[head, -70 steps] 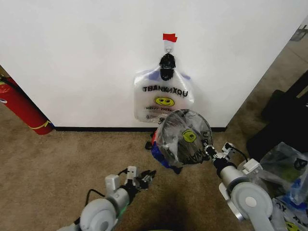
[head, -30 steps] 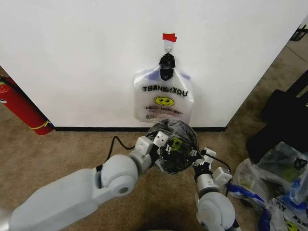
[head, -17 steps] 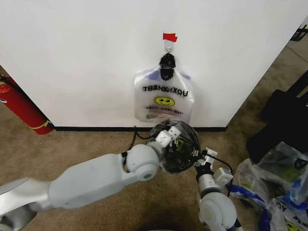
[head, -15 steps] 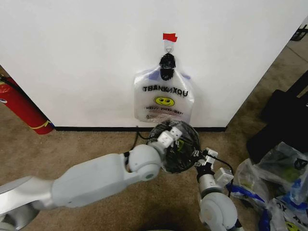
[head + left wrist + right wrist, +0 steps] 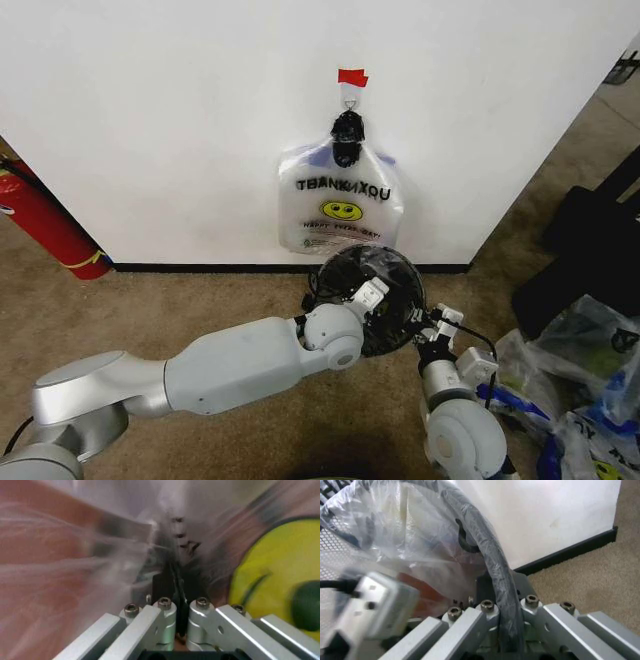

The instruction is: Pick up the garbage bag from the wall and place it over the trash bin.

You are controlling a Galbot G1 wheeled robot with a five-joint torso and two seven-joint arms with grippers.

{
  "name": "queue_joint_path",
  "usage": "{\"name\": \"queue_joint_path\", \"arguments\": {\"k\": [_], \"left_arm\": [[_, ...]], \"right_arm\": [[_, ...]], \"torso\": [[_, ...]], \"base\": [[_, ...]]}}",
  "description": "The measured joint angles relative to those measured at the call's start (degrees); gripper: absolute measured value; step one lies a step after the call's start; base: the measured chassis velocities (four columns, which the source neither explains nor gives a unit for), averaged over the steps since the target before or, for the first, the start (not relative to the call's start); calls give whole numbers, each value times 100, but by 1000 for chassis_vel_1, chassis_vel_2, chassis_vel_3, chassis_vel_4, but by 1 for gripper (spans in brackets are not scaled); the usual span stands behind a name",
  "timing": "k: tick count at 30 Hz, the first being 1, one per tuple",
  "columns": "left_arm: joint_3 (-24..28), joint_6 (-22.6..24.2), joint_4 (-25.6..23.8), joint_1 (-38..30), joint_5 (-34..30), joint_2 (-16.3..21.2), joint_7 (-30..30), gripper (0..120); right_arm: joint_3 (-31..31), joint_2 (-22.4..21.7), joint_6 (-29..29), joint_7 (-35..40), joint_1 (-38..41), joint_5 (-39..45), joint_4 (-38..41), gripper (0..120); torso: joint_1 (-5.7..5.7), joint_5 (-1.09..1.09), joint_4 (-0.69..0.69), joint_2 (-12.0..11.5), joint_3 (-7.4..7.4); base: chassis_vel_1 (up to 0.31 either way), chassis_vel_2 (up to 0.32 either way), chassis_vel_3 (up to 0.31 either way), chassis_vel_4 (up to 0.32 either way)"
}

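Head view first: got the trash bin [image 5: 398, 262] tipped mouth-up just below the wall [image 5: 150, 120], with another matching hanging bag [image 5: 340, 205] on the hook [image 5: 349, 96] right above it. Reaching in from the left side, left gripper [image 5: 372, 293] buried in the bin's mouth, pressed together on a fold of the garbage bag [image 5: 265, 573], smiley print right beside the fingers. Opposite side, right gripper [image 5: 430, 325] clamped on the bin's plastic-covered rim. So, film dead ahead of the left one, rim running straight through the right one. Guessing any spreading of the bag comes from the left.
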Motion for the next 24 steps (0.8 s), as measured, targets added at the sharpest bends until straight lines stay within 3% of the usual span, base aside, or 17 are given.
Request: {"name": "queue_joint_path", "arguments": {"k": [13, 24], "left_arm": [[94, -86, 735, -133, -130, -429, 27, 0], [100, -90, 1029, -101, -190, -518, 73, 0]], "right_arm": [[-36, 27, -48, -85, -120, -3, 54, 0], [-40, 3, -172, -41, -122, 299, 146, 0]], "torso": [[0, 0, 0, 0, 0], [0, 0, 0, 0, 0]], "base": [[0, 0, 0, 0], [0, 0, 0, 0]]}}
